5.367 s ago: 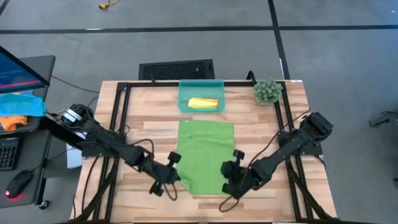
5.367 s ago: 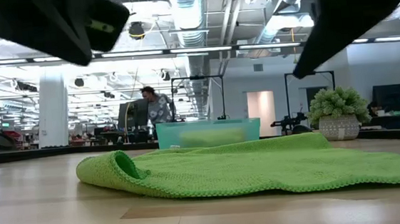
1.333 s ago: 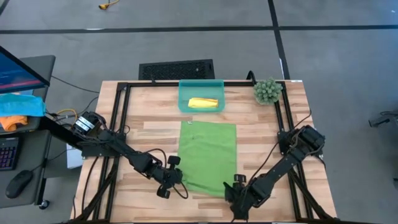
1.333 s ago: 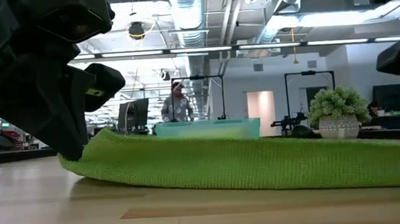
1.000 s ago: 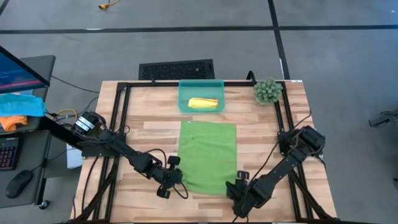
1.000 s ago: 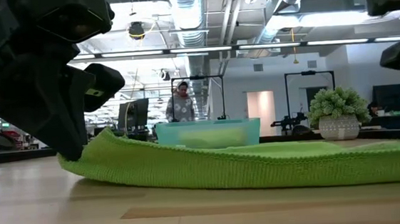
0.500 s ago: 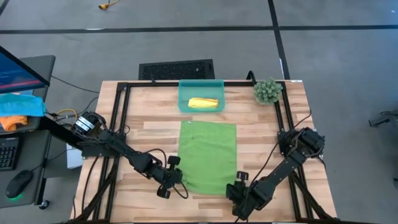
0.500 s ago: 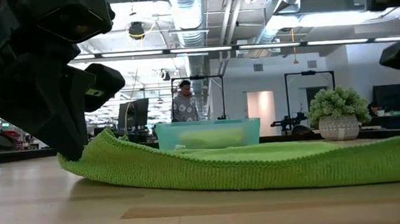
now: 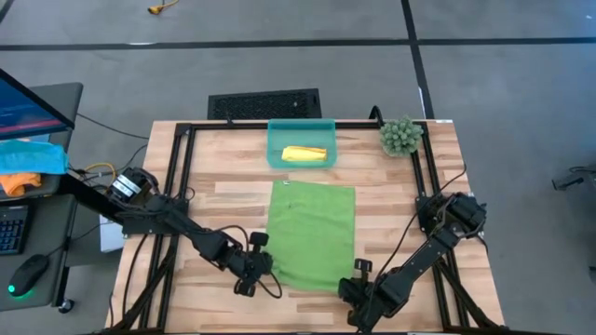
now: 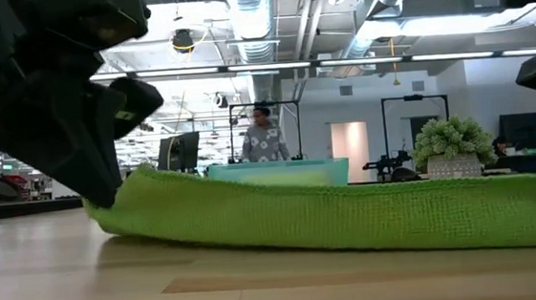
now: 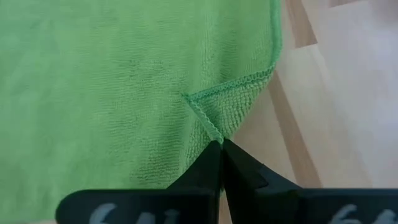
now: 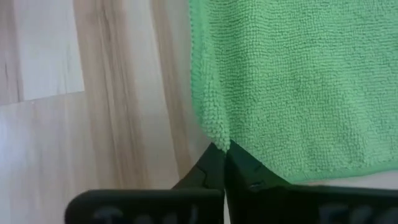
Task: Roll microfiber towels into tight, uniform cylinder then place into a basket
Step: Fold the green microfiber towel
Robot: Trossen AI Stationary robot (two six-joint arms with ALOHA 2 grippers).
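The lime green microfiber towel (image 9: 312, 233) lies spread flat in the middle of the table, its far edge just short of the basket. My left gripper (image 9: 267, 272) is shut on the towel's near left corner, and my right gripper (image 9: 350, 287) is shut on its near right corner. The teal basket (image 9: 276, 140) stands at the far middle of the table. A rolled yellow towel (image 9: 304, 154) lies inside it. In the low view the green towel's near edge (image 10: 350, 215) stands a little above the wood. My left gripper pinches the green towel's near left corner (image 11: 225, 124) between its two fingers, slanting down from the near left. A small flap is turned over there. The corner is raised slightly; the rest lies on the table. My right gripper pinches the towel's near right corner (image 12: 216, 132) between its two fingers, slanting down from the near side. The cloth beyond the corner rests flat on the wood.
A small potted plant (image 9: 400, 136) stands at the far right corner. A black frame (image 9: 182, 177) runs along the table's edges. A black vented panel (image 9: 264, 103) lies on the floor beyond the table. Bare wood lies on both sides of the towel. A person (image 10: 264, 136) stands far behind.
My right gripper has shut on the green towel's near right corner. The towel's near edge has risen a little off the wood on that side; the rest of the cloth has stayed flat.
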